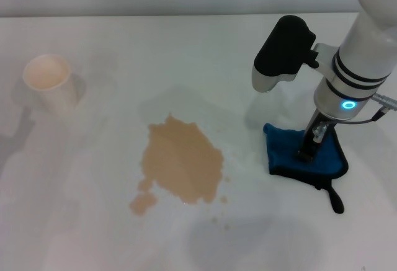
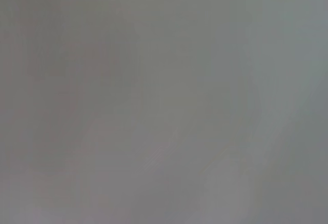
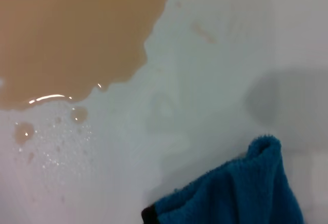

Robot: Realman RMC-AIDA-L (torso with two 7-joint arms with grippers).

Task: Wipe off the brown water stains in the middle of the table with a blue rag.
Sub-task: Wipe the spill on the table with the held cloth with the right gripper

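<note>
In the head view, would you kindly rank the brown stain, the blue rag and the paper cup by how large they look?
1. brown water stains: clearly the largest patch on the table.
2. blue rag: smaller, partly covered by the right gripper pressing on it.
3. white paper cup: looks smallest, though it sits farther away, so that gap is unsure.

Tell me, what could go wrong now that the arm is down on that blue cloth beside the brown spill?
The right gripper is pressing down on the blue rag, but its hold isn't visible, so the rag may slip free or bunch up when dragged. The brown water stains look larger than the rag, so one pass might just smear liquid across the table. Small droplets around the puddle could be missed.
</note>
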